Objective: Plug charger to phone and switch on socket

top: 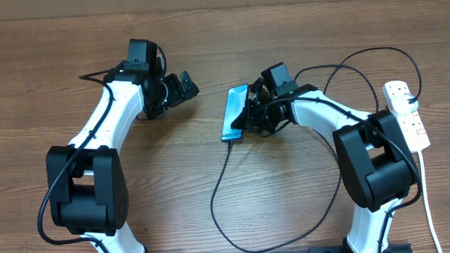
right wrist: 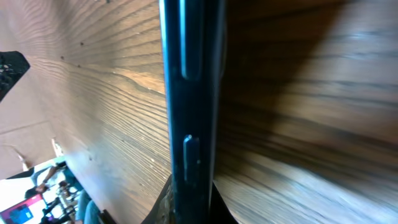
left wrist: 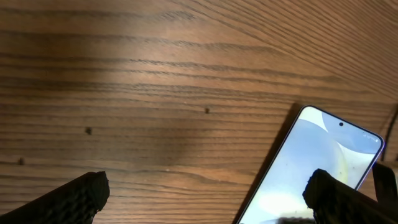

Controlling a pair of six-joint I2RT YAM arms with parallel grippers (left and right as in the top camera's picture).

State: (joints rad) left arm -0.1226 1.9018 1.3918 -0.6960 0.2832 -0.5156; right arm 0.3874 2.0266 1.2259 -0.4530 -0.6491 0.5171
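You've got one phone (top: 235, 111), one charger cable (top: 215, 196), one socket strip (top: 408, 117) by the right edge, and two grippers: left gripper (top: 184, 87), right gripper (top: 249, 116)

Lit blue phone (top: 234, 111) is held tilted in the right gripper mid-table; black charger (top: 214, 198) loops from its near end; white socket (top: 409, 118) lies far right.
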